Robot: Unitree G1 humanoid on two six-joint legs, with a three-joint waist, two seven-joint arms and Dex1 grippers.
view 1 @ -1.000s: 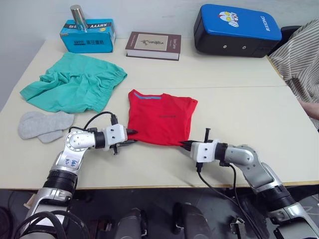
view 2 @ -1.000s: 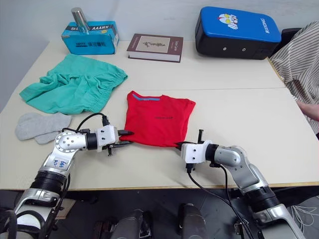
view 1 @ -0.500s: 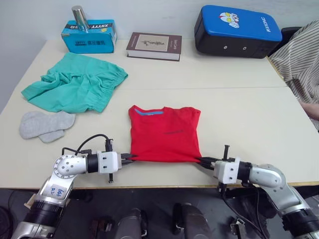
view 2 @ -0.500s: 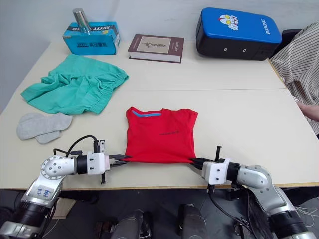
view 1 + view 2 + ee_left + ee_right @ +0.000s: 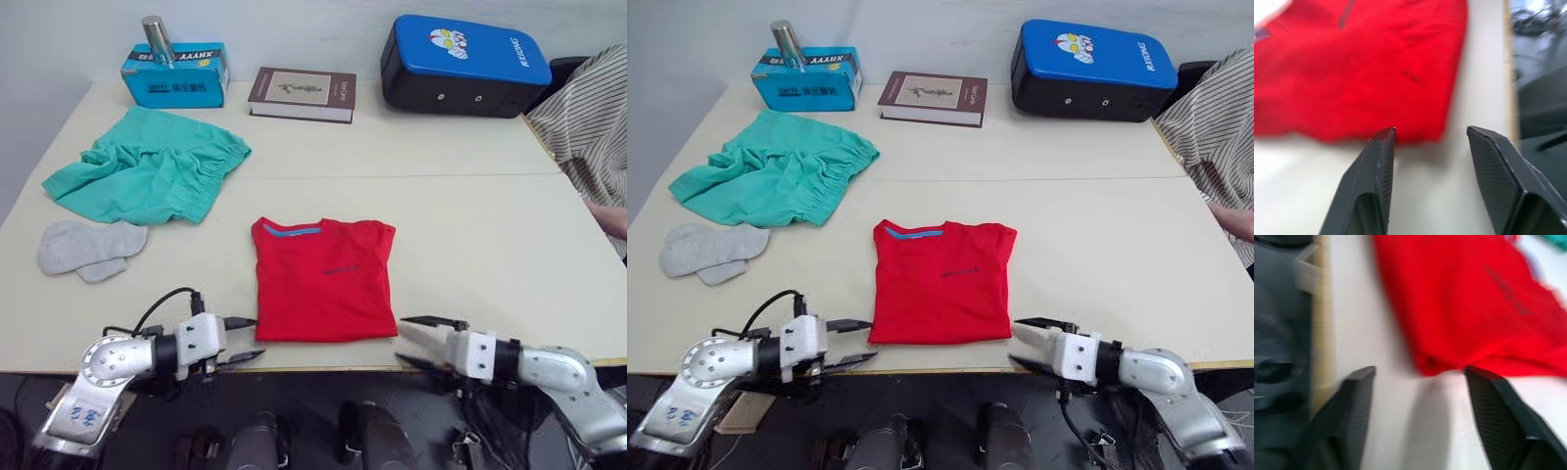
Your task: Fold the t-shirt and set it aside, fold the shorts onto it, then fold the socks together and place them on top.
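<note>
A folded red t-shirt (image 5: 323, 280) lies flat near the table's (image 5: 470, 196) front edge, flanked by the left gripper (image 5: 242, 339) and right gripper (image 5: 419, 340), both spread wide and empty. Teal shorts (image 5: 147, 164) and grey socks (image 5: 86, 247) rest close together, far left.

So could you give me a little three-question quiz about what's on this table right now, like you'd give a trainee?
1. True or false: the t-shirt lies on top of the shorts.
2. Multiple choice: the jaws of the left gripper and right gripper are A) shut on the t-shirt, B) open and holding nothing, C) holding the socks.
3. Fill in: the brown book sits between the blue box and the blue ____.

Key: 1 false; 2 B; 3 case.
</note>
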